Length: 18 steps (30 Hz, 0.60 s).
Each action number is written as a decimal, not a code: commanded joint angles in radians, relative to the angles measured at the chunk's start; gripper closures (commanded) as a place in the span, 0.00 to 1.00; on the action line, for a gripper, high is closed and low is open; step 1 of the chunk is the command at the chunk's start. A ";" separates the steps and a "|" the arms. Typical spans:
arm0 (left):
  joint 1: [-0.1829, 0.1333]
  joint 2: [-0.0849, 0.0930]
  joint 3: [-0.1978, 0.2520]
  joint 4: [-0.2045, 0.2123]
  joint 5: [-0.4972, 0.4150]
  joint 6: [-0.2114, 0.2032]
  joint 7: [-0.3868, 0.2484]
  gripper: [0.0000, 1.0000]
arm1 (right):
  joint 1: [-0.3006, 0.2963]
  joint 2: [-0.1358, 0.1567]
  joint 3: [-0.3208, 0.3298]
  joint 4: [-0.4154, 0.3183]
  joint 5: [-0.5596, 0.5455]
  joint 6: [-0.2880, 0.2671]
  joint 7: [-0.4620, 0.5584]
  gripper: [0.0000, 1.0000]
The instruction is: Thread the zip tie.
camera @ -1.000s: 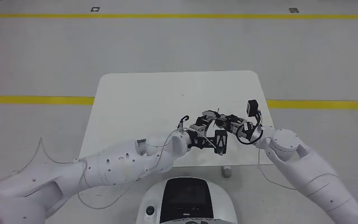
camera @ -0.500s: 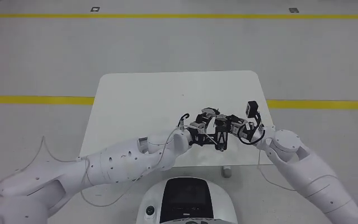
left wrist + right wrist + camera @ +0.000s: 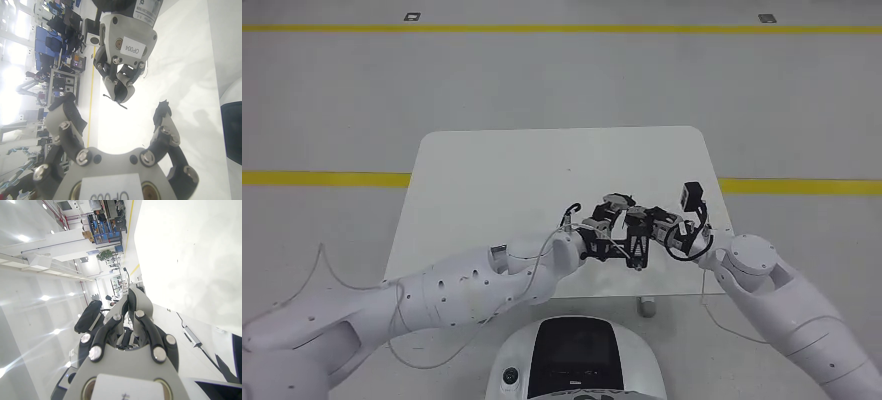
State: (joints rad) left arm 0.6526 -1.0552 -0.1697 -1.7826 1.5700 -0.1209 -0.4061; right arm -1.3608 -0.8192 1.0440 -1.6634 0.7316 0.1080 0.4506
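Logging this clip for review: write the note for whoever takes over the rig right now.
Right gripper: shut on the thin black plastic zip tie, both ends sticking out, over the white table.
Left gripper: open, empty, facing it, apart.
Done: tie picked up.
To do: no loop shows, so threading looks undone; left gripper probably takes a free end next.

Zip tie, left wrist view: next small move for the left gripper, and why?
Probably ease the left gripper forward and close on the free end of the zip tie: it stands open, apart from the tie, which sticks out either side of the shut right gripper.
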 commanded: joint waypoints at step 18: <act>-0.001 -0.015 0.000 0.023 0.000 -0.010 -0.007 0.62 | -0.029 -0.022 0.049 -0.009 -0.024 0.009 0.012 1.00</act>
State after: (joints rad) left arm 0.6517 -1.0696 -0.1700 -1.7600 1.5700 -0.1318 -0.4144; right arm -1.3893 -0.8402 1.0922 -1.6726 0.7092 0.1164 0.4613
